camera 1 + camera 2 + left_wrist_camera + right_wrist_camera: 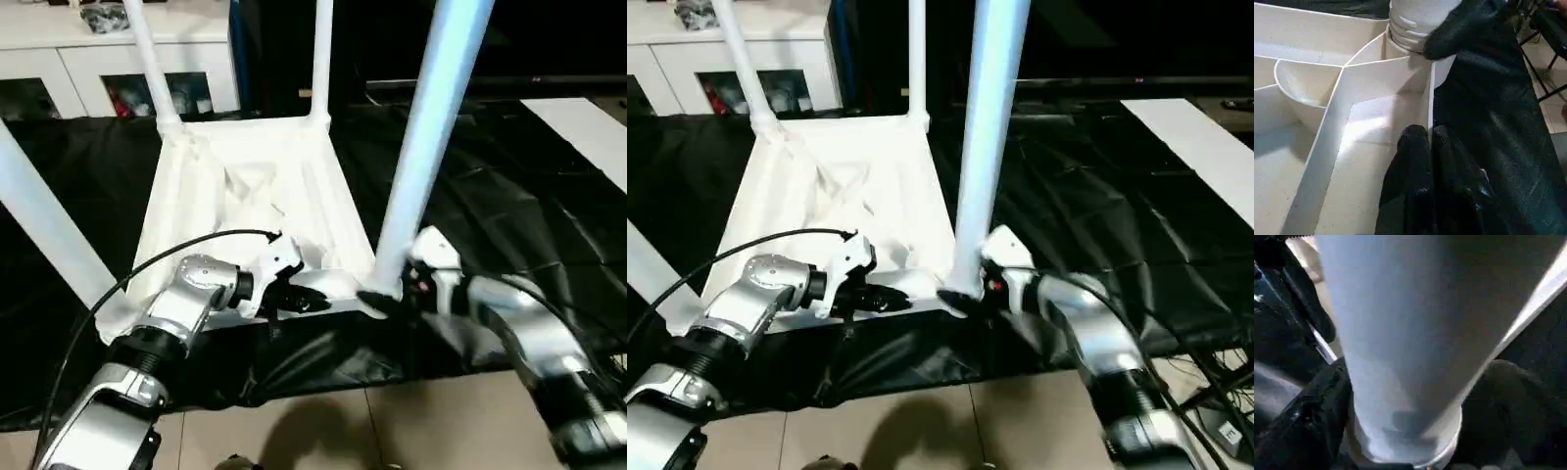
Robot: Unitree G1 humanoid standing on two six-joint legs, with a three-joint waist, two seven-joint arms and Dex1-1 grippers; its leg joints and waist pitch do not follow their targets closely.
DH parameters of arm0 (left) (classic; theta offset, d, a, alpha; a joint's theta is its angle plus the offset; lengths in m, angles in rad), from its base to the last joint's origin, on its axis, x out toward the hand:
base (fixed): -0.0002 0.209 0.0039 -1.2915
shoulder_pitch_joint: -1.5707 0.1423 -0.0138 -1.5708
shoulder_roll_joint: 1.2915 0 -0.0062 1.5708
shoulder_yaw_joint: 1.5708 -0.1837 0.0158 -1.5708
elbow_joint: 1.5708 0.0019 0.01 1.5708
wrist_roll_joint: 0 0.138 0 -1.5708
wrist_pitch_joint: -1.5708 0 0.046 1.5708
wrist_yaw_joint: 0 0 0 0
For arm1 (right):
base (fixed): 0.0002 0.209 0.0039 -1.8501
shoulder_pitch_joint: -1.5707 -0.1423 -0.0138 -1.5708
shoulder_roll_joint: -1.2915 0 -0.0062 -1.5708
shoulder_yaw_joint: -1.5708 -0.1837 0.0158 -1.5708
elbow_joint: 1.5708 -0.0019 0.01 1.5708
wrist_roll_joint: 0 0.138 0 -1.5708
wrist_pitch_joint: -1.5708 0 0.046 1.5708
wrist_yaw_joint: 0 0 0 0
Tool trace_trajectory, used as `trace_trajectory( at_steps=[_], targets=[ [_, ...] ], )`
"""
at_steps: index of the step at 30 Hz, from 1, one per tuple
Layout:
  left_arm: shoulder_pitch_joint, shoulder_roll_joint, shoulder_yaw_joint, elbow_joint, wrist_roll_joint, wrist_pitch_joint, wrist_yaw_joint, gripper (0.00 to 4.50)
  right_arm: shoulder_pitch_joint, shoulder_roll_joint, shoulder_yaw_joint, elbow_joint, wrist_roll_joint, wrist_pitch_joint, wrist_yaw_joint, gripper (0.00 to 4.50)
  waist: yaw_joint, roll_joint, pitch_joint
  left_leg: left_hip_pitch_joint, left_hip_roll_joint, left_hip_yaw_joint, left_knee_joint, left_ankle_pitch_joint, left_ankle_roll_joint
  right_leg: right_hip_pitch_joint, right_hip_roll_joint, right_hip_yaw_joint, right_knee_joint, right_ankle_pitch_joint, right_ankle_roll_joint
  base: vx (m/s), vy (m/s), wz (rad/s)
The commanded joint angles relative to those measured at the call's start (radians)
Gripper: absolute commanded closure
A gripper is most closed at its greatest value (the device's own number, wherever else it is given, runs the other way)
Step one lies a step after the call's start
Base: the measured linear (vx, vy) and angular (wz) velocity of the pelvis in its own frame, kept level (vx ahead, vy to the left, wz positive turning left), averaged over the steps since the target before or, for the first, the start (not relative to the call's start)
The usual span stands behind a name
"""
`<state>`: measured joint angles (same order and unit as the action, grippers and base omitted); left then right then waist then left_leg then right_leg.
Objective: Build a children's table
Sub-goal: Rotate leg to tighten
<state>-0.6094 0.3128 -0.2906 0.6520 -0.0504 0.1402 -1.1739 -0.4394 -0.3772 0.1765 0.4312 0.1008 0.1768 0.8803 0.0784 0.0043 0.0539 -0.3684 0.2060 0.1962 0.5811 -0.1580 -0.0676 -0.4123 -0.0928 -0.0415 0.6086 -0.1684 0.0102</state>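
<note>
Top, upturned on crinkled black sheet: smooth white plastic, thin crossed ribs, round corner sockets. Leg, long glossy tube with ridged end, upright at near right socket. Looked not fully seated. Right end effector clamped round leg's base; left end effector pinched together on thin near rib. Could have jammed in socket if driven off-axis. Could have slipped through fingers, being slick. Might have flexed at rib and skidded on sheet.
</note>
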Motion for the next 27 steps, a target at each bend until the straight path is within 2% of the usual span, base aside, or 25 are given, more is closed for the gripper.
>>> trace_trajectory(
  at_steps=[1,5,12,13,14,17,19,22,25,26,27],
  targets=[
    [-0.014,-0.003,0.01,0.025,-0.007,-0.011,0.009,4.5,-0.023,0.003,0.003,0.032,-0.015,-0.03,-0.007,0.48,-0.004,-0.01,-0.056,0.018,0.01,-0.018,-0.069,-0.416,-0.005,0.026,-0.038,0.017,-0.113,-0.556,-0.108,0.0,0.0,0.0],
    [-0.018,0.001,0.011,0.038,0.0,-0.023,0.001,4.5,-0.041,0.012,0.0,0.076,-0.013,-0.057,0.005,0.84,-0.009,-0.012,-0.056,0.017,0.009,-0.017,-0.068,-0.418,0.001,0.025,-0.037,0.018,-0.114,-0.564,-0.108,0.0,0.0,0.0],
    [-0.034,0.0,0.02,0.073,0.006,-0.046,0.008,4.5,-0.082,0.034,0.001,0.172,-0.022,-0.112,0.007,1.34,-0.023,-0.011,-0.055,0.017,0.008,-0.021,-0.067,-0.441,-0.002,0.021,-0.039,0.013,-0.12,-0.614,-0.102,0.0,0.0,0.0],
    [-0.04,-0.002,0.022,0.084,0.006,-0.052,0.013,4.5,-0.092,0.041,-0.002,0.198,-0.022,-0.127,0.005,1.34,-0.023,-0.013,-0.055,0.017,0.008,-0.021,-0.067,-0.439,-0.002,0.022,-0.039,0.012,-0.12,-0.614,-0.101,0.0,0.0,0.0],
    [-0.045,-0.005,0.025,0.092,0.006,-0.055,0.018,4.5,-0.1,0.046,-0.004,0.213,-0.021,-0.135,0.002,1.52,-0.023,-0.01,-0.055,0.018,0.009,-0.021,-0.068,-0.442,-0.002,0.021,-0.04,0.012,-0.12,-0.612,-0.103,0.0,0.0,0.0],
    [-0.064,-0.023,0.035,0.124,0.012,-0.062,0.055,4.5,-0.123,0.07,-0.013,0.27,-0.014,-0.162,-0.007,1.68,-0.026,-0.009,-0.055,0.018,0.009,-0.023,-0.069,-0.45,-0.002,0.022,-0.039,0.01,-0.12,-0.605,-0.11,0.0,0.0,0.0],
    [-0.075,-0.041,0.039,0.138,0.021,-0.061,0.1,4.5,-0.126,0.085,-0.019,0.291,-0.015,-0.17,-0.034,1.74,-0.026,-0.013,-0.056,0.015,0.011,-0.023,-0.072,-0.438,-0.001,0.026,-0.041,0.01,-0.118,-0.58,-0.116,0.0,0.0,0.0],
    [-0.092,-0.095,0.043,0.161,0.035,-0.046,0.194,4.5,-0.124,0.134,-0.031,0.325,-0.035,-0.174,-0.151,1.77,-0.027,-0.014,-0.057,0.016,0.014,-0.021,-0.075,-0.427,0.0,0.025,-0.04,0.012,-0.114,-0.527,-0.141,0.0,0.0,0.0],
    [-0.111,-0.176,0.047,0.193,0.042,-0.032,0.31,4.5,-0.135,0.226,-0.053,0.382,-0.058,-0.159,-0.358,1.78,-0.031,-0.01,-0.055,0.02,0.011,-0.019,-0.076,-0.442,-0.009,0.022,-0.038,0.013,-0.116,-0.529,-0.145,0.0,0.0,0.0],
    [-0.122,-0.22,0.051,0.213,0.047,-0.029,0.375,4.5,-0.151,0.283,-0.068,0.421,-0.058,-0.15,-0.461,1.78,-0.036,-0.006,-0.055,0.02,0.009,-0.021,-0.075,-0.451,-0.014,0.022,-0.04,0.012,-0.117,-0.543,-0.142,0.0,0.0,0.0],
    [-0.125,-0.242,0.05,0.221,0.047,-0.025,0.395,4.5,-0.164,0.315,-0.074,0.443,-0.057,-0.144,-0.511,1.78,-0.042,-0.007,-0.055,0.02,0.007,-0.023,-0.076,-0.457,-0.018,0.024,-0.04,0.008,-0.12,-0.56,-0.135,0.0,0.0,0.0]
  ],
)
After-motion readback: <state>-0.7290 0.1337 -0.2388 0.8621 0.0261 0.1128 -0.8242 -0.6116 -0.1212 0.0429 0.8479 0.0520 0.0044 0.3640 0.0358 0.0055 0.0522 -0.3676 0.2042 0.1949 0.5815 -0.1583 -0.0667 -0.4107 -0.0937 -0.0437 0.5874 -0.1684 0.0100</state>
